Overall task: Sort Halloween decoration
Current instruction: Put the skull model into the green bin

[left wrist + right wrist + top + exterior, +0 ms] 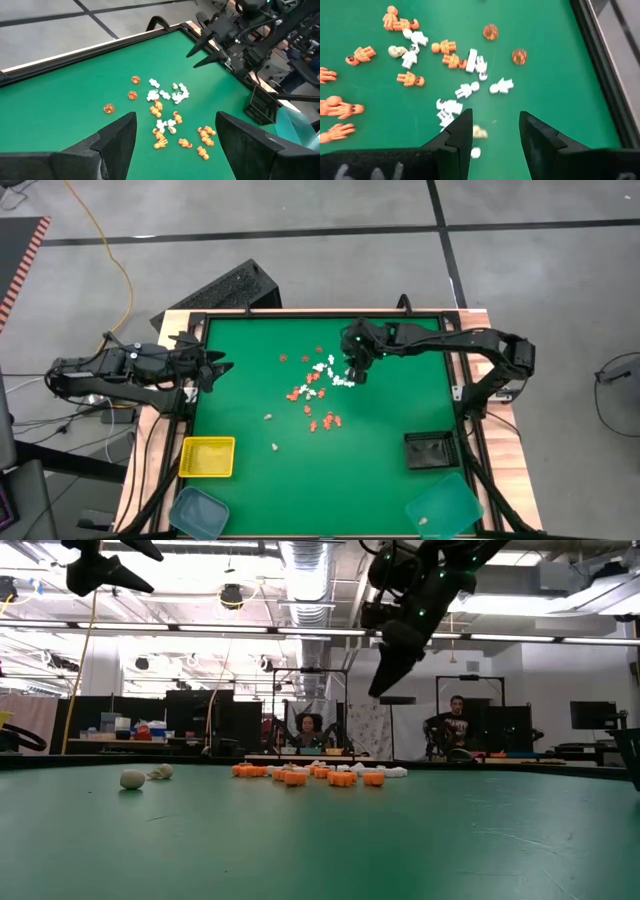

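Observation:
The Halloween decoration lies as a loose scatter of tiny orange and white trinkets (pixel 312 390) in the middle of the green table. They also show in the right wrist view, white ones (pixel 465 91) among orange ones (pixel 360 54). My right gripper (pixel 495 117) hangs open above the far right side of the scatter (pixel 355 370), slanting down, with nothing between its fingers. My left gripper (pixel 222 370) stands open and high over the table's left edge, away from the trinkets (pixel 165 115).
A yellow tray (pixel 207 457) and a teal tray (pixel 197 512) sit at the near left. A black tray (pixel 430 450) and another teal tray (pixel 445 508) sit at the near right. A raised frame (pixel 320 313) borders the table. People sit in the room beyond (pixel 458 720).

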